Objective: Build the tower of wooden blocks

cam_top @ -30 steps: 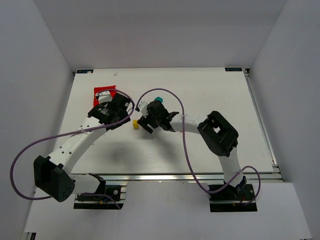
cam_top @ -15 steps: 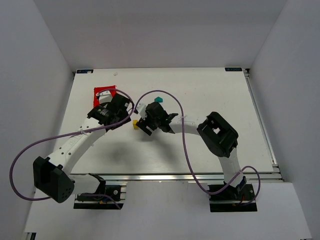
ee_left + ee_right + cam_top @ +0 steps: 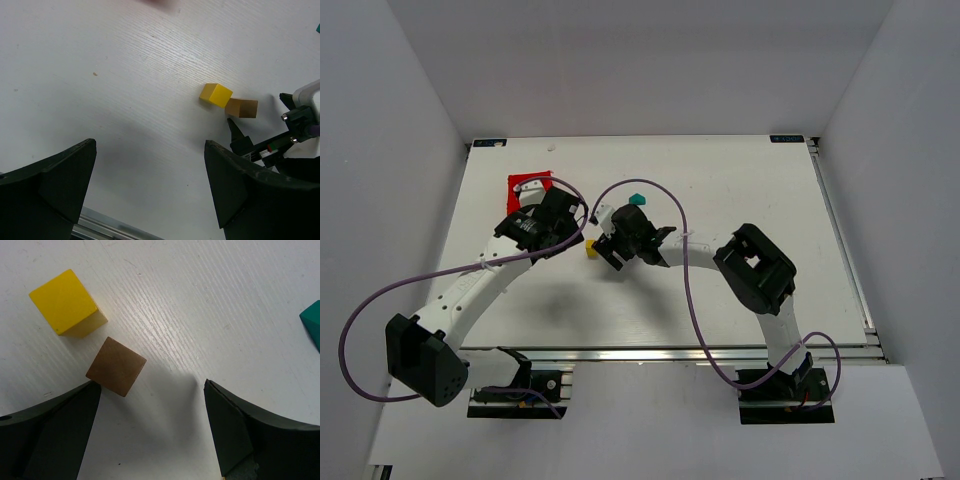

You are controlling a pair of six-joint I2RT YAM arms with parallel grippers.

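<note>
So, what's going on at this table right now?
Two robot arms are building a block tower, but nothing is stacked yet. The right arm hangs over a yellow block and a brown block lying side by side, jaws open and empty. The left arm hovers nearby, jaws open too. A teal block lies apart.

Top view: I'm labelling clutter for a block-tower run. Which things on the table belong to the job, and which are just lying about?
For the job:
yellow block
brown block, right beside the yellow one
teal block, farther back

Just lying about:
red bin, far left
</note>
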